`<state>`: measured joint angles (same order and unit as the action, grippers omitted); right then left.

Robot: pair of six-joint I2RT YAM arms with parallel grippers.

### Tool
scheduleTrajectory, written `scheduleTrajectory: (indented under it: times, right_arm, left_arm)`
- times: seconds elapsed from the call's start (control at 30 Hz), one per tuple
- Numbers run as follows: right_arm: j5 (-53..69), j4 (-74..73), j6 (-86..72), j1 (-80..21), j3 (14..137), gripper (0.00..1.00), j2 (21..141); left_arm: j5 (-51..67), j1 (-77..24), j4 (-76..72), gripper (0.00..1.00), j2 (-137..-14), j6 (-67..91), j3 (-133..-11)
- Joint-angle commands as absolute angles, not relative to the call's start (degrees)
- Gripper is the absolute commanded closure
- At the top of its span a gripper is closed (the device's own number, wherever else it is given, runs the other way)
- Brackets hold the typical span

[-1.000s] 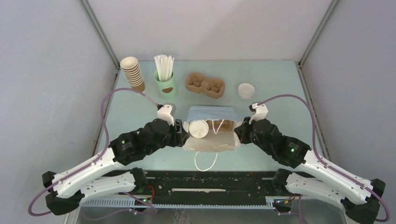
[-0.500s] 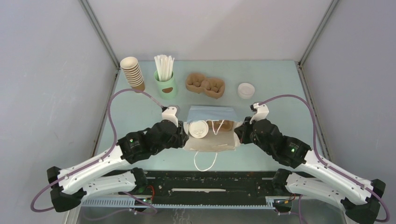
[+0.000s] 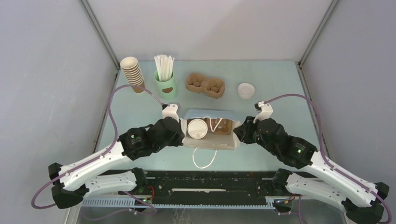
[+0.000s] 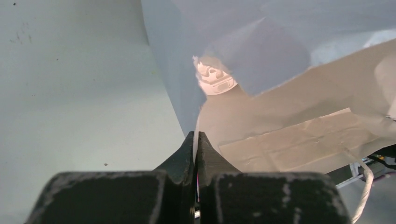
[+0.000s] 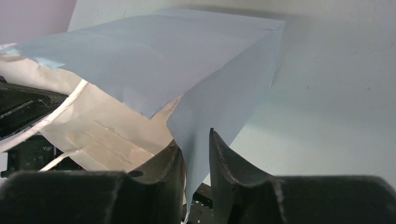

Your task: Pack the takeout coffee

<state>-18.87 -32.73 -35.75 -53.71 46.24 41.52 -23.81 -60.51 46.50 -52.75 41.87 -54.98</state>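
Top external: pale blue paper bag [image 3: 210, 113] sits mid-table [image 3: 280, 79], mouth open toward the camera. The takeout coffee [image 3: 197, 128] is inside the bag, in its left part, with the round white lid facing up at the camera. One white cord handle [image 3: 204, 159] loops out over the near edge onto the table.

Left gripper [image 3: 183, 135] is at the bag's left side and right gripper [image 3: 237, 134] is at its right side, level with each other.

Left wrist: left gripper [image 4: 196, 135] has its fingers pressed together on the bag's [image 4: 280, 37] left side crease, pinching the paper at the tips. The coffee's white lid [image 4: 214, 79] shows through the opening just beyond, against the brown lining.

Right wrist: right gripper [image 5: 194, 136] has its fingers parted, a visible gap between them. The bag's [image 5: 163, 51] right side wall hangs down into that gap, lying against the left finger; the paper is not clamped.

Far row on the table, left to right, all well apart from the bag:
- stack of brown cups [image 3: 133, 73]
- mint-green cup [image 3: 165, 85] holding white straws [image 3: 164, 66]
- pulp carrier [image 3: 205, 85]
- loose white lid [image 3: 246, 90]
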Motion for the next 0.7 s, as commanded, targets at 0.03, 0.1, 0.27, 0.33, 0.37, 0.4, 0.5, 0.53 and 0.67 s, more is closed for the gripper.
scheduleTrajectory:
  times: [0.03, 0.1, 0.27, 0.33, 0.37, 0.4, 0.5, 0.53, 0.67]
  right_arm:
    - [-16.93, -35.11, -34.15, -53.79, 50.58, 0.59, 40.31]
    - [-15.52, -35.93, -33.04, -53.88, 52.12, 0.52, 40.13]
    - [-14.85, -40.51, -30.10, -53.97, 58.79, 0.34, 39.52]
    - [-16.01, -43.31, -28.25, -54.00, 63.04, 0.24, 39.53]
    - [-16.69, -44.59, -27.16, -53.93, 65.28, 0.21, 39.73]
    - [-17.41, -46.00, -26.08, -53.88, 68.23, 0.19, 40.01]
    - [-20.09, -47.94, -22.95, -53.75, 71.74, 0.17, 39.84]
    - [-20.89, -47.98, -22.14, -53.68, 72.02, 0.16, 39.54]
    - [-22.44, -48.36, -21.02, -53.20, 71.73, 0.15, 38.67]
  left_arm:
    - [-24.90, -59.97, 50.73, 0.97, -55.03, 45.26, -63.39]
    - [-24.56, -59.61, 52.26, 0.97, -56.23, 45.54, -65.40]
    - [-18.85, -55.63, 52.69, 0.97, -57.49, 48.57, -66.93]
    - [-14.30, -53.04, 52.49, 0.97, -57.65, 49.74, -67.00]
    - [-12.73, -51.68, 52.56, 0.97, -57.59, 50.39, -67.12]
    - [-11.29, -50.32, 52.62, 0.97, -57.53, 50.95, -67.12]
    - [-7.25, -46.36, 52.56, 0.96, -57.22, 52.61, -66.86]
    - [-5.52, -45.01, 52.38, 0.96, -57.28, 53.18, -66.62]
    - [2.55, -39.65, 51.17, 0.94, -57.35, 55.66, -65.36]
